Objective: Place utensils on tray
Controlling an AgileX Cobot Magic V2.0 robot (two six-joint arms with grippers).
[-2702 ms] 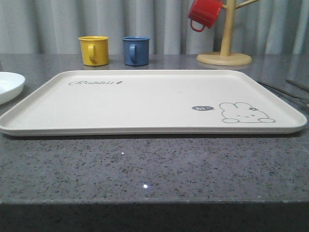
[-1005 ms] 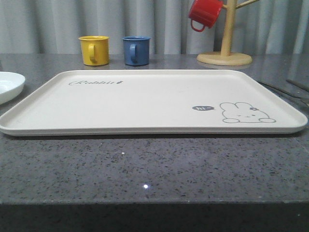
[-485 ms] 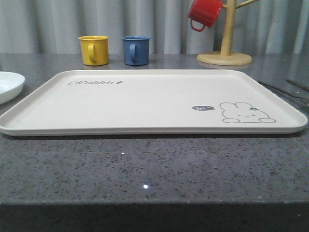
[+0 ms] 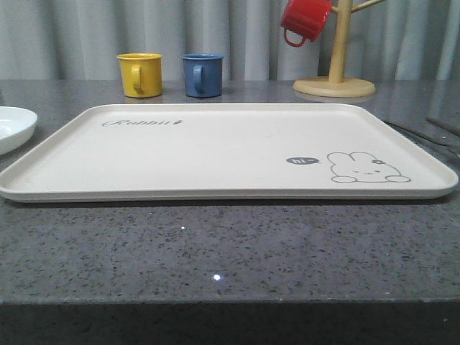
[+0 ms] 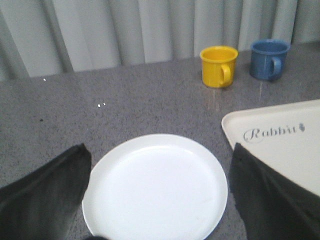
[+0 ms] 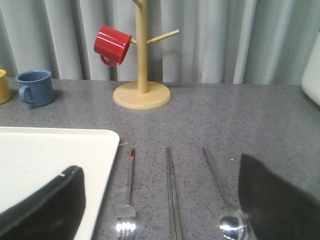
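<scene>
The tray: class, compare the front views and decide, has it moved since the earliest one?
No. The tray keeps its position against the yellow mug and blue mug.

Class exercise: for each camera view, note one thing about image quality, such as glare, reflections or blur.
Front view: small glare specks glint on the speckled countertop before the tray. Left wrist view: the left end effector's fingers are dark and blurred; the white plate stays sharp. Right wrist view: the spoon bowl and fork tines shine brightly.
</scene>
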